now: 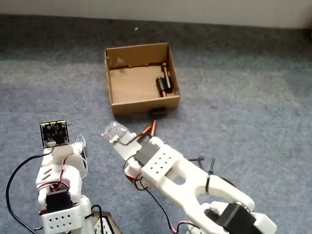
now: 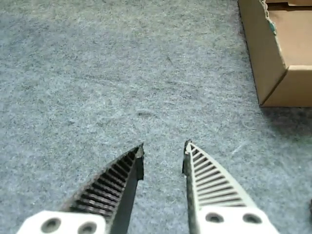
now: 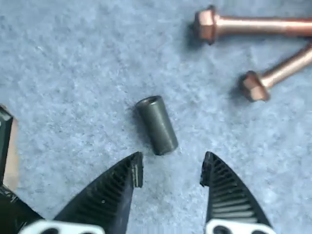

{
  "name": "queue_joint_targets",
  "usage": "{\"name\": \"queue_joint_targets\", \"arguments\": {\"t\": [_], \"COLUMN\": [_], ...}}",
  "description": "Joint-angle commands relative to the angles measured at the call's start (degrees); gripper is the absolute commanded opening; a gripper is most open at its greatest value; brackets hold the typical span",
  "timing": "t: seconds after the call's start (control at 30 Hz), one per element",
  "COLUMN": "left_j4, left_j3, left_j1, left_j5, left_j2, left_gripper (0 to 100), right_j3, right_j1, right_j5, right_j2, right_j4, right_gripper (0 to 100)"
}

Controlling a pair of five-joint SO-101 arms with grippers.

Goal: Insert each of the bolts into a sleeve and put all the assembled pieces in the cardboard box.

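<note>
From above, the box (image 1: 145, 105) sits past the right claw (image 1: 116, 134), with two bolt-and-sleeve pieces (image 1: 162, 84) inside. Two bolts (image 1: 153, 127) lie just beside that claw.

The left claw (image 2: 163, 151) is open over the carpet (image 2: 97, 73). The box is ahead, off to one side.

The right claw is open. A sleeve (image 3: 157, 124) lies just ahead of its tips.

The grey carpeted bench (image 1: 253, 97) carries a cardboard box (image 1: 144, 105), one copper bolt (image 3: 253, 24), a second bolt (image 3: 278, 70) beside it, and a dark sleeve (image 3: 157, 125).
</note>
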Motion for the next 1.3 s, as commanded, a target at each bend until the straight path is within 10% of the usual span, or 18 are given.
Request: {"name": "queue_joint_targets", "arguments": {"t": [0.0,1.27], "left_j4": [-0.18,0.00], "left_j3": [1.10,1.10], "left_j1": [-0.57,-0.48], "left_j5": [-0.62,-2.81], "left_j2": [-0.13,-0.13], "left_gripper": [16,16], "right_j3": [6.37,13.23], "right_j1": [-2.24,-2.15], "right_j5": [0.97,1.14], "right_j2": [-2.24,-1.98], "right_j4": [-9.19,-19.12], "right_gripper": [18.3,9.8]}}
